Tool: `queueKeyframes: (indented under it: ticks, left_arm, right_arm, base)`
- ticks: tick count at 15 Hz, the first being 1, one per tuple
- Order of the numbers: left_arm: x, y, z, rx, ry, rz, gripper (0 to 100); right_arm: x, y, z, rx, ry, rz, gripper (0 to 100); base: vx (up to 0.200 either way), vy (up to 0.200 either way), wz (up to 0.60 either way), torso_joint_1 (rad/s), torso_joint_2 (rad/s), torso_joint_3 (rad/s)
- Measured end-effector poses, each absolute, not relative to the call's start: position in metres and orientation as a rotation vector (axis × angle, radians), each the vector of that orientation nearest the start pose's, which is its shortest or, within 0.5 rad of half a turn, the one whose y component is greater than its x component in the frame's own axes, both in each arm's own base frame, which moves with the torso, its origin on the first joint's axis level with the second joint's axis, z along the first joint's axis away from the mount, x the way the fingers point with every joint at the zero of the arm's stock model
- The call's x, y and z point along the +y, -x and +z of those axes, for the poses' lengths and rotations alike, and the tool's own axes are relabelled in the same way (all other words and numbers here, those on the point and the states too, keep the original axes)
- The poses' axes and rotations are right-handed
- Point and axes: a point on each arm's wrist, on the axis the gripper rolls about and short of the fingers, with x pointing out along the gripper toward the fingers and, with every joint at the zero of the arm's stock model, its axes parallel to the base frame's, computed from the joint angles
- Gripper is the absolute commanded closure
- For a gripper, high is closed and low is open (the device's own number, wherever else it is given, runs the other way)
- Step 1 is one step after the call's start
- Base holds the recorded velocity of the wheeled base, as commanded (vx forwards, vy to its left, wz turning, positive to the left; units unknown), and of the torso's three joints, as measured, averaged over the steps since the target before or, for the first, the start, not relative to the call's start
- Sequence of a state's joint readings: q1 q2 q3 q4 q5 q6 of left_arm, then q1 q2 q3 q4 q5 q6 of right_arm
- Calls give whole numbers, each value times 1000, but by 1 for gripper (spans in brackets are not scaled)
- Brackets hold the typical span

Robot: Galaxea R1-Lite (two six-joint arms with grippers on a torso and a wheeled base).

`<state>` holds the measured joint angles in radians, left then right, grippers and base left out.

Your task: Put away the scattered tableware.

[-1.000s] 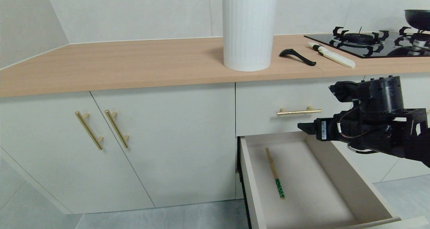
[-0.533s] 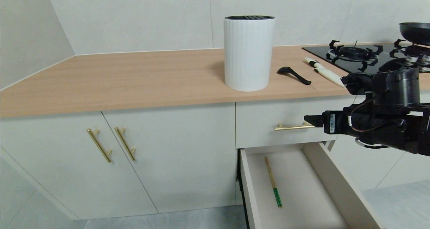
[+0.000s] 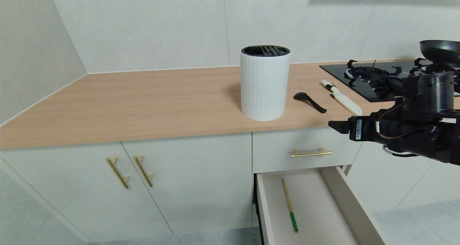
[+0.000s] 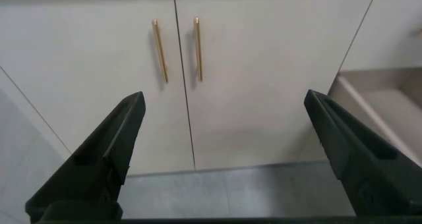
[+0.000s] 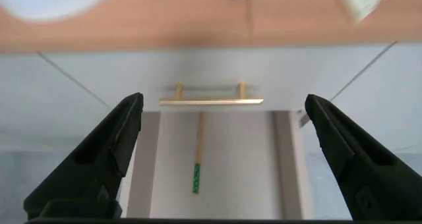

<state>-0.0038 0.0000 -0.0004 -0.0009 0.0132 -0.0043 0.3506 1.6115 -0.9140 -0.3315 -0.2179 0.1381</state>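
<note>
The right arm comes in from the robot's right and lies about level, its right pincer [image 3: 335, 125] at the height of the table's [image 3: 143, 104] front edge, above the open drawer [image 3: 264, 209]. From its own wrist the right pincer [image 5: 222, 102] shows its fingers spread wide with nothing between them. They frame the gold handle [image 5: 211, 101] of the closed drawer front above. The left pincer [image 4: 222, 99] is also spread wide and empty, low down and facing the two cabinet doors [image 4: 178, 85] with their upright gold bars. The table is pale wood and runs along a wall [image 3: 143, 25] of light tiles. White cabinets stand under it and a grey floor [image 4: 217, 191] lies below. A black hob [image 3: 363, 80] is set into its right end, with a dark pan [image 3: 440, 50] on it. A white holder [image 3: 265, 83] stands upright near the middle. Just right of it the black spoon [image 3: 309, 101] lies with its bowl toward the holder and its handle slanting to the front edge. Beside it, apart, the knife [image 3: 341, 98] lies on the same slant, dark-banded end to the back and pale end to the front. The chopsticks [image 3: 289, 211] lie in the drawer near its left wall. Their long axis runs from back to front, green end forward.
</note>
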Motion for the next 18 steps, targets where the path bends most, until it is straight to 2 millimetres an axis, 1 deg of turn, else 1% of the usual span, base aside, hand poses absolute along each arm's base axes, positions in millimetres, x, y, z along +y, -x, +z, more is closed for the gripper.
queueKeyframes:
  ticks: [6,8,10,12,15,16,18]
  left_arm:
    - [0,23,75,0,4,9,0]
    - [0,23,75,0,5,9,0]
    - [0,23,76,0,4,10,0]
    - [0,23,75,0,4,9,0]
    - [0,23,75,0,4,9,0]
    - [0,23,75,0,4,10,0]
    - [0,23,75,0,4,9,0]
  right_arm:
    - [96,-278,208,346,-12,110,0]
    - [99,-286,209,309,-8,115,0]
    - [100,-297,209,276,4,120,0]
    - [98,-313,211,245,44,140,0]
    - [94,-345,218,244,61,201,0]
    - [91,-356,215,284,66,206,0]
    - [84,-375,204,354,63,228,0]
  base:
    - [0,0,0,229,-503,-282]
    - [0,0,0,227,-513,-278]
    - [0,0,0,107,-219,-127]
    - [0,0,0,21,-43,-25]
    - [0,0,0,0,0,0]
    - [0,0,0,0,0,0]
    - [0,0,0,0,0,0]
